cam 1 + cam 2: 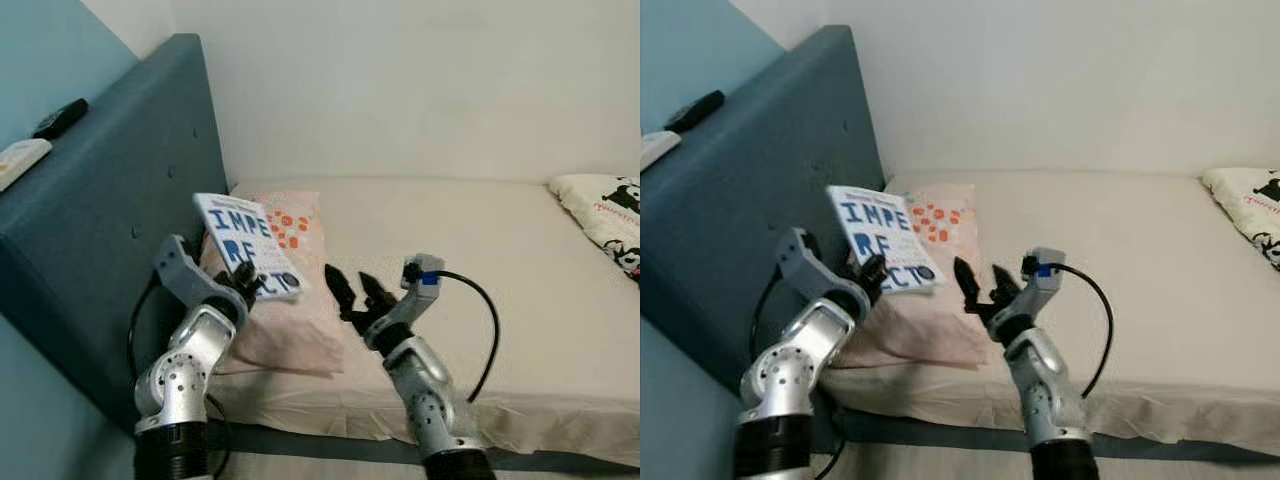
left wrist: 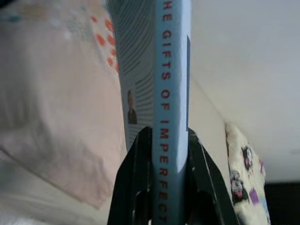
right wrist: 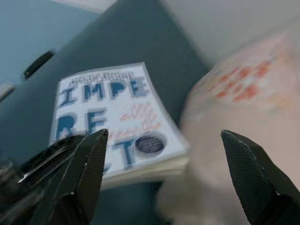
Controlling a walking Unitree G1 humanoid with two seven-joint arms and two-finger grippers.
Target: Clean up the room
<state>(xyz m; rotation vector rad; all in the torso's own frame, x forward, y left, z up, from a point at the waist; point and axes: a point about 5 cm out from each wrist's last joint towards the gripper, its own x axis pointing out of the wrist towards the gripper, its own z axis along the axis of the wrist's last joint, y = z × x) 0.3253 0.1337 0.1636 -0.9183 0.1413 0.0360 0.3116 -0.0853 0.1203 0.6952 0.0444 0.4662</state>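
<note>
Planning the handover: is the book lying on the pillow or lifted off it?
Lifted: the left gripper clamps the book by its spine, tilted above the pink pillow.

Right claw (image 3: 161, 173), fingers spread, faces book (image 3: 112, 117) beside pillow (image 3: 243, 108).

A pillow (image 1: 285, 290) lies on the bed (image 1: 450, 260) beside the headboard (image 1: 120, 220) at left. Two remotes (image 1: 60, 118) rest atop the headboard. Another pillow (image 1: 605, 215) lies far right.

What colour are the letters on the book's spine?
Red letters on the book's pale blue spine, best in the left wrist view.
</note>
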